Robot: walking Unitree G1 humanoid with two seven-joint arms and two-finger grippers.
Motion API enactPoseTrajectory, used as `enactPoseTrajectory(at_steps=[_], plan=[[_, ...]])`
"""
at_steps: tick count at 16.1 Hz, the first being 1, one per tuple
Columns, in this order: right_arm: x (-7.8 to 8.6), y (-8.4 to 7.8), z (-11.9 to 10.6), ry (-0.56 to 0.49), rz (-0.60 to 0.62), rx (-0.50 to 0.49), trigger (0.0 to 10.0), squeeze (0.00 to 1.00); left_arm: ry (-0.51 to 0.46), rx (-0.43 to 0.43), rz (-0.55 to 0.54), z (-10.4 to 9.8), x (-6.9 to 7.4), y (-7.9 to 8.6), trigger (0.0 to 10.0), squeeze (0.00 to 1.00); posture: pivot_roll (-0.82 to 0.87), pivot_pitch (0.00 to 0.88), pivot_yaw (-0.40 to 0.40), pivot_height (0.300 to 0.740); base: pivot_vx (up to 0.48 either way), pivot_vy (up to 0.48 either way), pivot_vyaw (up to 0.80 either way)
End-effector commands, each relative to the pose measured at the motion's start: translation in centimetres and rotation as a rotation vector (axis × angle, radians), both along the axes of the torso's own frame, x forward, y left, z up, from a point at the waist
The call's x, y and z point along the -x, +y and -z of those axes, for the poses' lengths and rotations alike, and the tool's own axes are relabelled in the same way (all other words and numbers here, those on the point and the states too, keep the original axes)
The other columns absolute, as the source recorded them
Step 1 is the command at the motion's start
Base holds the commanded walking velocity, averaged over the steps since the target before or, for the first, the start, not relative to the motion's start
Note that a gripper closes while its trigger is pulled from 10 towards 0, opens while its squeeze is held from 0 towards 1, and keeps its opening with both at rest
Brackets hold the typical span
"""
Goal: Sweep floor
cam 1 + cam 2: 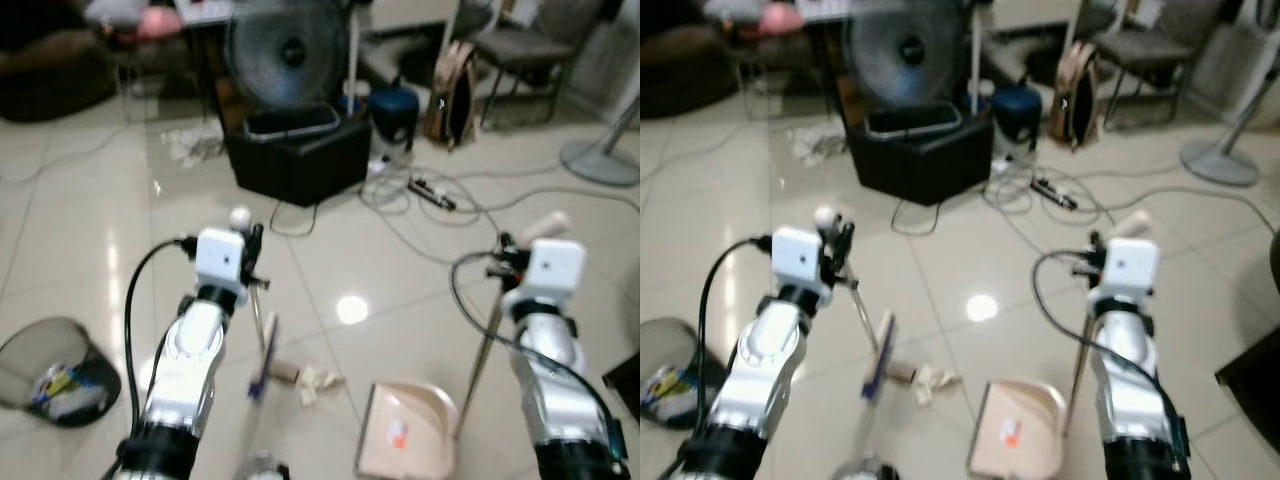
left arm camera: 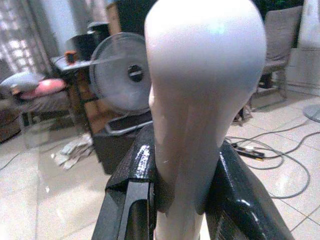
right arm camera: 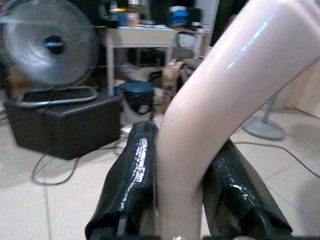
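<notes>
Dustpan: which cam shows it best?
Left eye view: the dustpan lies whole on the floor by the debris. Right eye view shows it too, just as whole. Right wrist view shows just its handle clamped in the right gripper.

A round fan (image 1: 284,52) stands on a black box (image 1: 300,155) beside tangled cables (image 1: 420,195).

Soft blur, glare on floor (image 1: 350,309)

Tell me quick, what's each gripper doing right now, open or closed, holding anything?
Left gripper: closed on the broom handle.
Right gripper: closed on the dustpan handle.
</notes>
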State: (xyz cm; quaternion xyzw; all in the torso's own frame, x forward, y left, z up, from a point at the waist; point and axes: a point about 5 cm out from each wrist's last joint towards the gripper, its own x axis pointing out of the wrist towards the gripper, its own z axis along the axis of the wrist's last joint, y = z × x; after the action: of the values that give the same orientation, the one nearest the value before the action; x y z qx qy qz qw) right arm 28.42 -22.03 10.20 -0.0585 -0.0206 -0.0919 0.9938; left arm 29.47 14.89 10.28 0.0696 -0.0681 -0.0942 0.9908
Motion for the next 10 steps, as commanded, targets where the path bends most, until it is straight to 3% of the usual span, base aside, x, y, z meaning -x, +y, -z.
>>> enactPoseTrajectory(at_steps=[1, 4, 10], plan=[[-0.53, 0.41, -1.12, -0.041, -0.023, 0.012, 10.0, 0.0, -0.038, -0.013, -0.008, -0.78, -0.21, 0.33, 10.0, 0.0, -0.03, 0.053, 0.047, 0.74, 0.345, 0.0, 0.8], [-0.44, 0.24, -1.1, -0.041, -0.013, 0.01, 10.0, 0.0, -0.036, -0.015, -0.006, -0.82, -0.3, 0.25, 10.0, 0.0, -0.03, 0.055, 0.05, 0.74, 0.35, 0.0, 0.73], [-0.34, -0.11, -1.0, -0.047, 0.007, -0.013, 10.0, 0.0, -0.035, -0.015, -0.002, -0.84, -0.36, 0.08, 10.0, 0.0, -0.03, 0.058, 0.053, 0.74, 0.347, 0.0, 0.0]])
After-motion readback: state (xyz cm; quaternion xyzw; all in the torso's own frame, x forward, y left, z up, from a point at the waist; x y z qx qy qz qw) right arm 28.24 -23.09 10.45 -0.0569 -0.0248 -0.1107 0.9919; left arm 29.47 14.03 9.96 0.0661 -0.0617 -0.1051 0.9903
